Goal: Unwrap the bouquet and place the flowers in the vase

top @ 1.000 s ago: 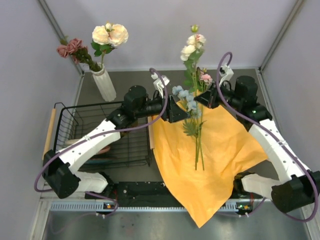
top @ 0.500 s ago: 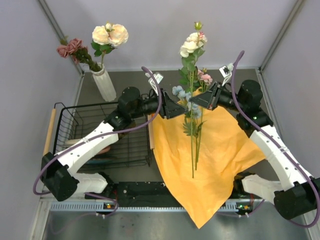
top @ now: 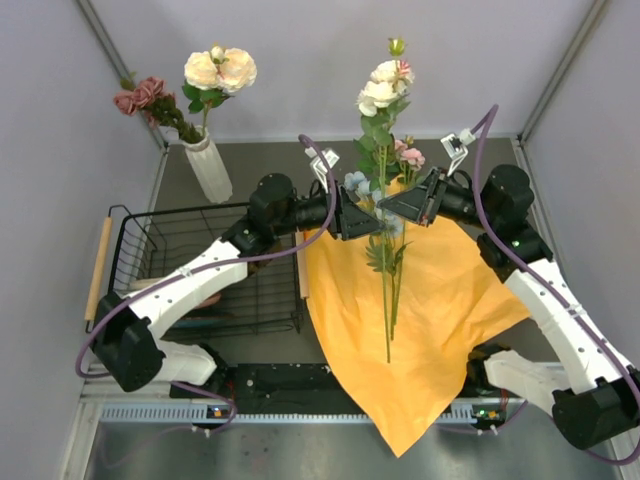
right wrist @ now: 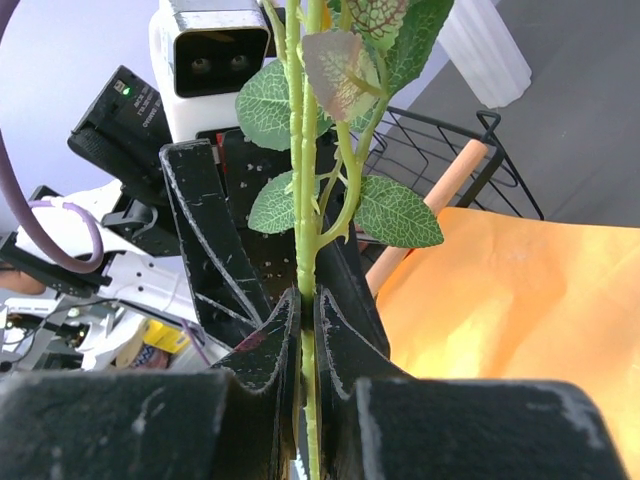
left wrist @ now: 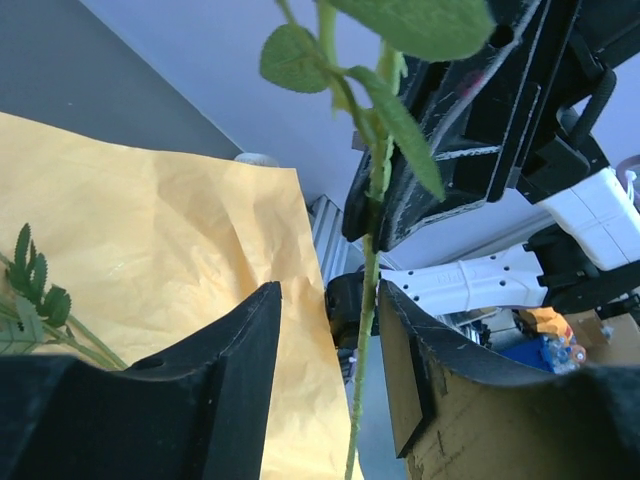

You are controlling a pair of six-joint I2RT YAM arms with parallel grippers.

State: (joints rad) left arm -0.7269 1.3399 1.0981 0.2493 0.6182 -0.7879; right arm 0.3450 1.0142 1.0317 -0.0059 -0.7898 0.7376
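Slippage looms if the right gripper, clenching the stem, lets go before the gaping left gripper closes.

Overhead looks down; wrist close-ups share one stem.

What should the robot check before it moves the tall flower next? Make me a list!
1. Right gripper shut tight on the stem: ok.
2. Stem runs between the open jaws of the left gripper: ok, not clamped there.
3. Stem's bottom end lifted clear of the orange paper: cannot tell.
4. Vase standing up, far left: ok.
5. Room in the vase beside the roses already in it: cannot tell.
6. All flowers off the paper: not ok, blue flowers lie there.
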